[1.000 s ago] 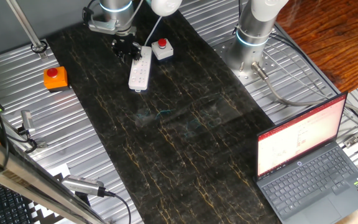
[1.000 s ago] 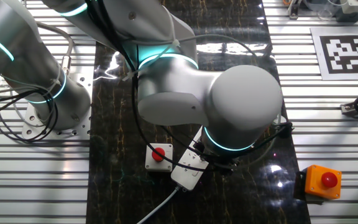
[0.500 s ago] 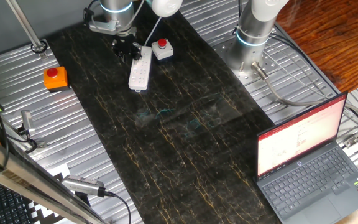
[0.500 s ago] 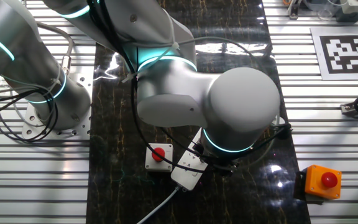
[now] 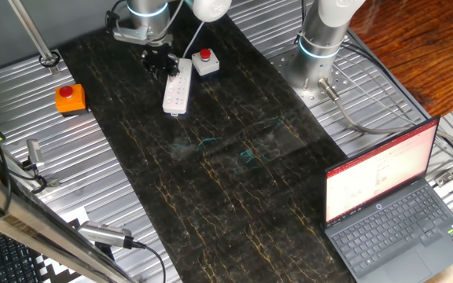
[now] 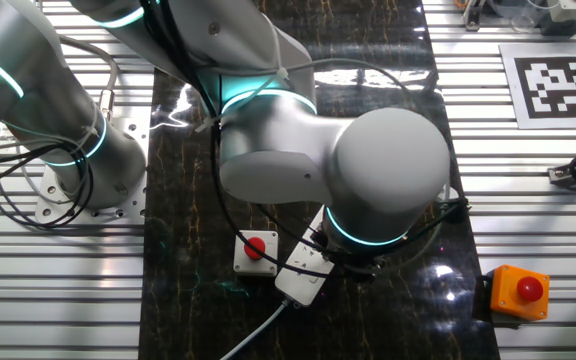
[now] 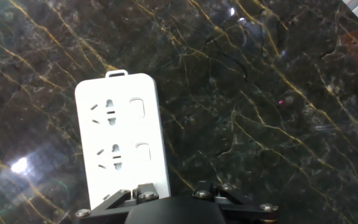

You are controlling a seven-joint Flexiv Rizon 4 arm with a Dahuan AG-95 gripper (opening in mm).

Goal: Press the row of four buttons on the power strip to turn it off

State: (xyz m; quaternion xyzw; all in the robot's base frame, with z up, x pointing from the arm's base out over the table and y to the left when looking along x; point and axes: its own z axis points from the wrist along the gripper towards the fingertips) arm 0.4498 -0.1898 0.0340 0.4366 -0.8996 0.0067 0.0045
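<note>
The white power strip [image 5: 177, 88] lies on the dark marble mat, its cord running off at the far end. My gripper [image 5: 160, 61] hangs over the strip's far end, beside its left edge. In the hand view the power strip [image 7: 122, 140] fills the lower left. Two of the four buttons [image 7: 137, 107] show as pale rounded switches to the right of the sockets. The others are hidden under the gripper body at the bottom edge. One fixed view shows the fingertips. In the other fixed view my arm covers part of the power strip [image 6: 303, 275].
A white box with a red round button [image 5: 205, 61] sits just right of the strip's far end. An orange box with a red button [image 5: 70, 97] stands on the metal table to the left. An open laptop [image 5: 392, 204] is at the near right.
The wrist has stayed almost still over the strip since a second ago. The power strip and both boxes have not moved.
</note>
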